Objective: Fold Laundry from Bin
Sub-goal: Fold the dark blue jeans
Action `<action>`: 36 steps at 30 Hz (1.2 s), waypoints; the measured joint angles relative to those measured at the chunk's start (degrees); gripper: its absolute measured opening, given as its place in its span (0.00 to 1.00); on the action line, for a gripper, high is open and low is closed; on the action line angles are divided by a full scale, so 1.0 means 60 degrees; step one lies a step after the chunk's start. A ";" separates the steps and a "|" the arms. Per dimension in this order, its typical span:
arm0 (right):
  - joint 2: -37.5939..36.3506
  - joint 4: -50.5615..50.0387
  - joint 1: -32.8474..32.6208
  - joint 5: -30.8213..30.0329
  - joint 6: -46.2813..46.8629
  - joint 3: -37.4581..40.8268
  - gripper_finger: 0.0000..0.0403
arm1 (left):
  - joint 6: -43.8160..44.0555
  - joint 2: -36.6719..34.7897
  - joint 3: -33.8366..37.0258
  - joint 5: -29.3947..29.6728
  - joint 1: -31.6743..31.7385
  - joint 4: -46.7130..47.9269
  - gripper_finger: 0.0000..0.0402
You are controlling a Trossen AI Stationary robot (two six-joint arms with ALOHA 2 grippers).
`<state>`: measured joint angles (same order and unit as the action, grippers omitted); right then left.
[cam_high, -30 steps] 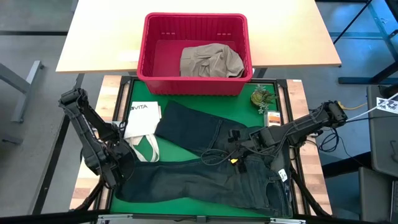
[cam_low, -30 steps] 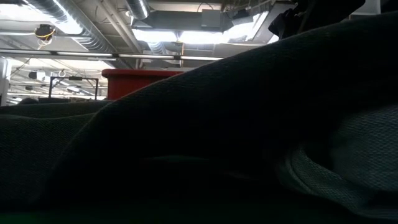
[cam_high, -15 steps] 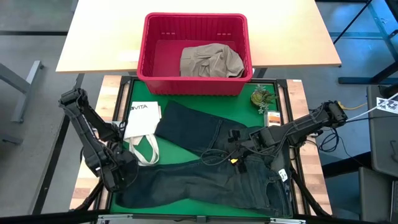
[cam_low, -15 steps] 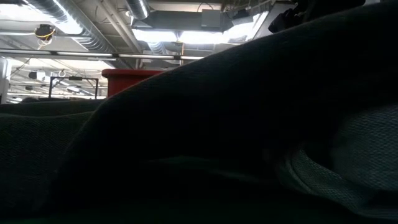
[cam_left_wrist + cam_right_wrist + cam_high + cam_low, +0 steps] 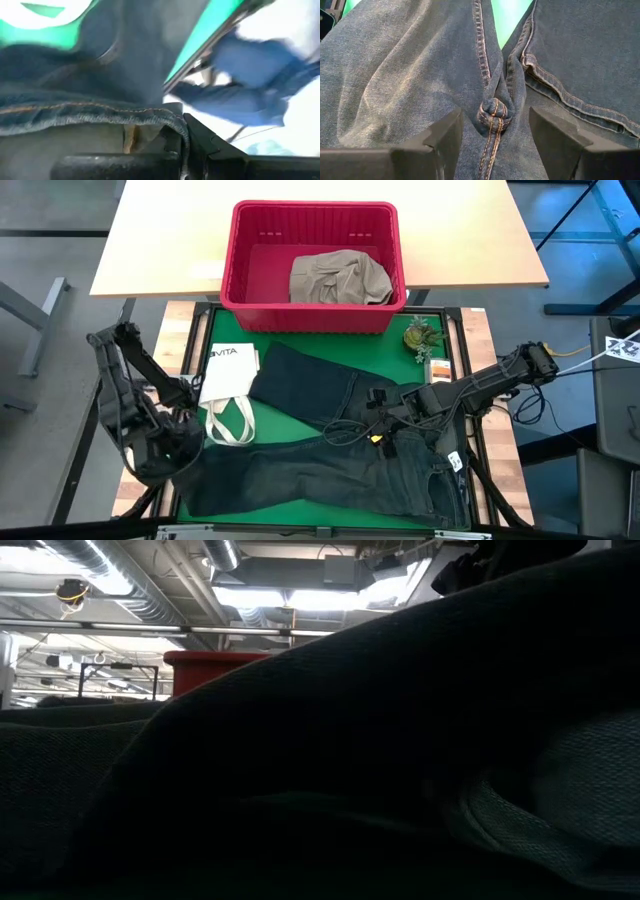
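So the step in hand looks like spreading out the dark blue denim jeans (image 5: 330, 470), which lie along the front edge of the green-covered surface (image 5: 395, 352), legs running toward the front left corner and waistband toward the front right.

The left gripper (image 5: 170, 465) is down at the front left corner with its jaws clenched on the hem end of a leg. In the left wrist view the stitched denim hem (image 5: 100, 112) sits right across its jaws. The right gripper (image 5: 385, 420) is over the crotch area, toward the right side of the surface, jaws spread wide with the bunched inseam knot (image 5: 492, 112) sitting between them but not pinched (so it's gripping nothing, as far as I can tell).

The big red slotted plastic bin (image 5: 245, 290) sits at the back edge, straddling onto the pale wooden table behind, with a khaki-beige garment (image 5: 338, 278) waiting inside. A white tote bag with loop handles (image 5: 228, 385) lies near the left edge, just beside the jeans.

My guess for the next move: the left arm needs to keep tension on that hem and pull the leg flat, while the right either clamps the inseam or backs off. The tote's handles lie close by and could get snagged.
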<state>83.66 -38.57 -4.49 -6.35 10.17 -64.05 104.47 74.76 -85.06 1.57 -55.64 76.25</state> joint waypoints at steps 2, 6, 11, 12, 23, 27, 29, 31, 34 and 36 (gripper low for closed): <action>0.0000 0.0028 0.0000 0.0000 0.0000 0.0000 0.56 | -0.0005 0.0000 -0.0122 0.0625 0.0074 -0.0353 0.00; 0.0000 0.0227 0.0000 0.0000 0.0000 0.0000 0.56 | -0.1016 0.0110 -0.0124 0.1837 0.0406 -0.1222 0.00; 0.0000 0.0446 0.0000 0.0000 0.0000 -0.0004 0.56 | -0.3201 0.0516 -0.0124 0.2574 0.1121 -0.2731 0.00; 0.0000 0.0448 0.0000 0.0000 0.0000 -0.0004 0.56 | -0.3496 0.0613 -0.0124 0.2539 0.1266 -0.3070 0.00; 0.0000 0.0445 0.0000 0.0000 0.0004 -0.0004 0.56 | -0.7128 0.2104 -0.0124 0.2328 0.2889 -0.5624 0.00; 0.0000 0.0415 0.0000 0.0147 -0.0022 -0.0004 0.56 | -0.8093 0.2729 -0.0124 0.2303 0.3480 -0.6302 0.00; 0.0000 0.0415 0.0000 0.0428 -0.0066 -0.0004 0.56 | -0.8531 0.3024 -0.0124 0.2201 0.3731 -0.6802 0.00; -0.0039 0.0397 -0.0004 0.0684 -0.0121 -0.0004 0.56 | -0.8924 0.3285 -0.0124 0.1950 0.3968 -0.7459 0.00; -0.0147 0.0374 -0.0004 0.1081 -0.0195 -0.0011 0.56 | -0.9327 0.3620 -0.0124 0.1544 0.4232 -0.8426 0.00; -0.0206 0.0352 -0.0007 0.1359 -0.0189 -0.0016 0.56 | -0.9467 0.3841 -0.0124 0.1403 0.4356 -0.8807 0.01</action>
<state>82.42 -36.45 -4.54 1.80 9.04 -64.15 47.67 97.81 -85.80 9.99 -29.50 23.41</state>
